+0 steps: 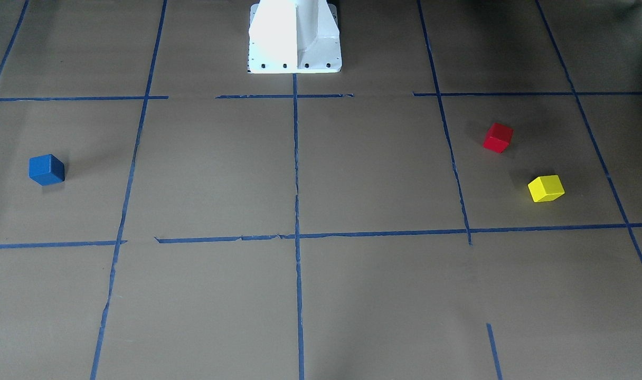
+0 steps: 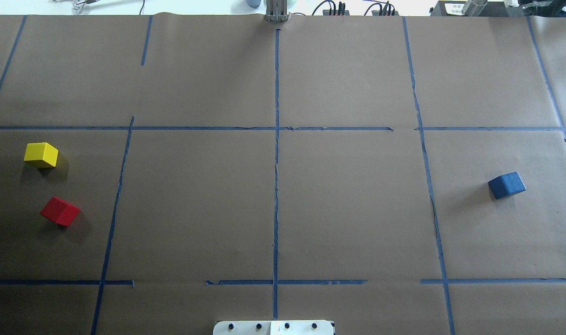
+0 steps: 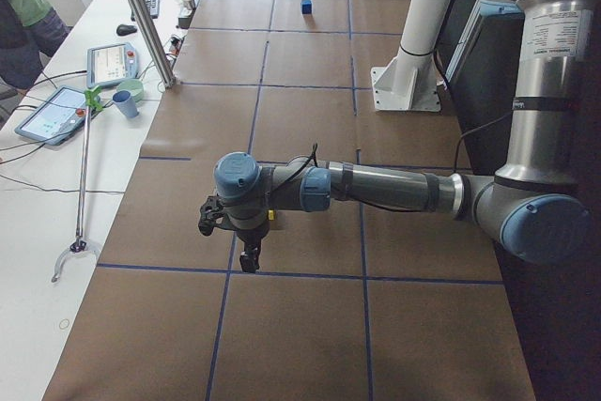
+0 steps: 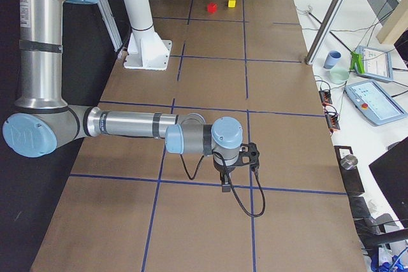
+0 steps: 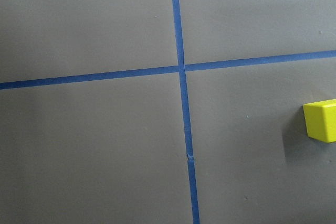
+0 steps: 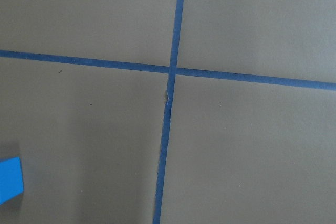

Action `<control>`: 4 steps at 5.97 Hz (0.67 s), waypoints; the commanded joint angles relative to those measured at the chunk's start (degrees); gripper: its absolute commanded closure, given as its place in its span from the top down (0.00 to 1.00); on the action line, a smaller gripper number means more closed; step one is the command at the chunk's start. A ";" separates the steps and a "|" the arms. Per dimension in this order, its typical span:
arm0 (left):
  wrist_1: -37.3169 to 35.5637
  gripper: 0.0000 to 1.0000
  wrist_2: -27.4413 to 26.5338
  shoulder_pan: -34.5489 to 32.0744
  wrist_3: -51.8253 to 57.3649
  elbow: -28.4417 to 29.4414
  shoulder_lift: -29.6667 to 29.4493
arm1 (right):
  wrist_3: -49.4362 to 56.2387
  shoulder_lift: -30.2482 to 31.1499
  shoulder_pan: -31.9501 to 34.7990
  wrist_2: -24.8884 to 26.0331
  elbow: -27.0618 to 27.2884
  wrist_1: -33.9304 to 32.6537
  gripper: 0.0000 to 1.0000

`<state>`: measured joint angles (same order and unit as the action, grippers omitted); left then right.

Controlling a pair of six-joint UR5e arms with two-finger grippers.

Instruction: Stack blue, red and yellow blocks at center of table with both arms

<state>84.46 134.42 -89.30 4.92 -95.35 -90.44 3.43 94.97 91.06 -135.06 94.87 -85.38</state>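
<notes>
The blue block (image 2: pixel 507 185) lies on the table's right side in the overhead view. The red block (image 2: pixel 60 211) and the yellow block (image 2: pixel 41 155) lie apart on the left side. The yellow block (image 5: pixel 321 120) shows at the right edge of the left wrist view. The blue block (image 6: pixel 9 180) shows at the left edge of the right wrist view. My left gripper (image 3: pixel 249 255) hangs above the paper in the exterior left view only. My right gripper (image 4: pixel 226 183) shows in the exterior right view only. I cannot tell whether either is open or shut.
Brown paper with a blue tape grid (image 2: pixel 276 186) covers the table. The white robot base (image 1: pixel 294 37) stands at the robot's edge. Tablets, cups and a grabber tool (image 3: pixel 80 176) lie on the white bench on the operators' side. A person (image 3: pixel 19 16) stands there.
</notes>
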 commanded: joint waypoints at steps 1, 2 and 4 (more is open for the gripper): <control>0.00 1.00 -0.03 0.00 0.00 -0.10 -0.09 | -0.26 0.13 0.00 0.06 -0.04 1.96 1.00; -0.17 1.00 -0.12 0.09 0.00 -1.49 0.09 | -0.44 0.04 0.00 0.06 -0.38 1.71 1.00; 0.26 1.00 0.14 0.18 -0.53 -1.60 0.18 | -3.68 -0.04 -0.87 -0.98 0.83 2.67 1.00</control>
<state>84.56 134.34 -89.16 4.60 -96.88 -90.18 0.94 95.02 90.75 -135.33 94.97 -83.21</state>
